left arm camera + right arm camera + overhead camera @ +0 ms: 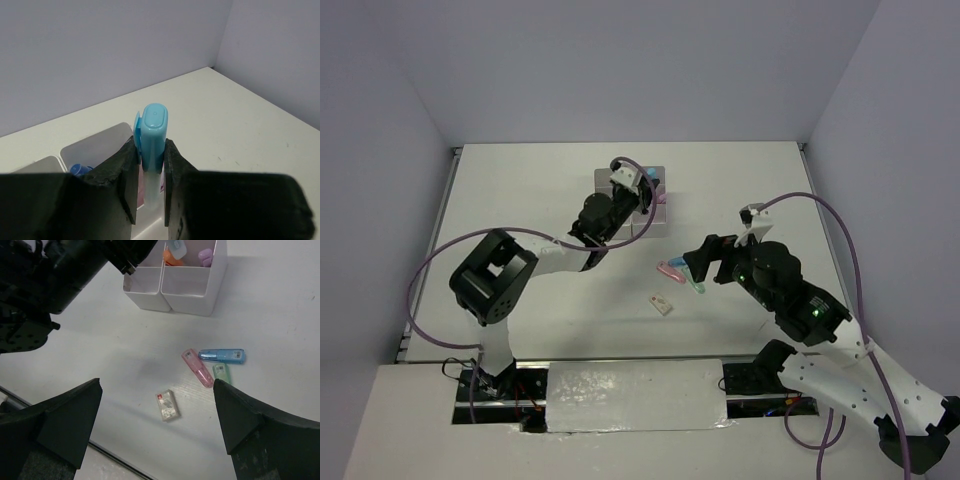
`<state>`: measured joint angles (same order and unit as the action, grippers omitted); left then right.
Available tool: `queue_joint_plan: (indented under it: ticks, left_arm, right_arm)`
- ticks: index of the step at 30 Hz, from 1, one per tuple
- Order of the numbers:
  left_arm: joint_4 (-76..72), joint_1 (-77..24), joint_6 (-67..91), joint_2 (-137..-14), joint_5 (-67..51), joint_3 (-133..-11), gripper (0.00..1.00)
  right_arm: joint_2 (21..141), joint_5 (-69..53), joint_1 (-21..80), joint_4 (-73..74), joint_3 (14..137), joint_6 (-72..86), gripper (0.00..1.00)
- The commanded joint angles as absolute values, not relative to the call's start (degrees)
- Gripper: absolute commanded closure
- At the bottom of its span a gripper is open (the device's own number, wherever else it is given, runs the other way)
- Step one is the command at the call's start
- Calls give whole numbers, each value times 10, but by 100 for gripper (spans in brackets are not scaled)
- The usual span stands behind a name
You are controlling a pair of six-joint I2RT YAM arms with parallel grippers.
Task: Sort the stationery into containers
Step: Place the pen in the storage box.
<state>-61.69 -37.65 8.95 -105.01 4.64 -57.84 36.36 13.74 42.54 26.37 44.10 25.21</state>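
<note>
We see the left gripper [149, 167] clenched on the held blue marker [154, 130], its jaws pinching the lower part of the cap so that the marker stands upright, cap up. It hangs directly above the containers [187, 295]. We judge this grip is chosen so the marker can drop end-first into one of the narrow cells rather than lie across the rims. Which cell it is over we cannot tell from the left wrist view. The right gripper [156, 385] is released, its jaws spread wide and holding nothing. It hovers over the table [520, 180] on the near side of the containers, above the pieces not yet sorted. There a pink marker [197, 368], a loose blue marker [222, 356] and a green marker [221, 372] lie flat in a tight cluster, touching or nearly so. A small pale eraser [168, 405] with a red mark lies apart from them, farther from the containers. We take the wide opening as readiness to come down on one of these. Inside the containers, the right wrist view shows an orange piece and a lilac piece [205, 256] standing among the cells, while the cell at the nearest corner looks bare. The left wrist view adds a blue-capped item [77, 170] in a cell beside the one under the held marker.
</note>
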Motion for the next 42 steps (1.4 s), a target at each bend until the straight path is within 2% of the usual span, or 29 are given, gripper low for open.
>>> queue_joint_plan:
  ticks: [1,8,15,17,18,19,22,28,33,37,40,42]
  left_arm:
    - [-724,-377,62,-1084,68,-603,100]
    - [-737,-376,39,-1134,79,-632,100]
    - [-735,-375,24,-1161,98,-635,95]
    - [-730,-375,25,-1164,101,-637,84]
    - [-723,-375,26,-1165,103,-637,74]
    - [-722,-375,32,-1165,105,-635,57]
    - [-722,-375,39,-1165,107,-628,41]
    - [-727,-374,51,-1125,117,-593,22]
    - [-707,-375,61,-1037,114,-566,23]
    - [-647,-369,60,-1042,109,-600,26]
    - [-701,-368,77,-1013,92,-563,24]
    - [-674,-369,76,-1009,91,-569,24]
  right_arm:
    - [371,139,424,269,475,229,0]
    - [381,117,424,270,480,218,0]
    - [378,105,424,270,480,213,0]
    - [379,104,424,271,481,210,0]
    - [380,104,425,272,481,208,0]
    - [381,102,423,272,482,208,0]
    - [381,97,424,272,483,207,0]
    - [383,97,423,272,481,207,0]
    - [402,99,424,264,480,209,0]
    - [416,88,422,263,483,215,0]
    - [406,91,424,251,471,215,0]
    - [416,84,422,252,475,217,0]
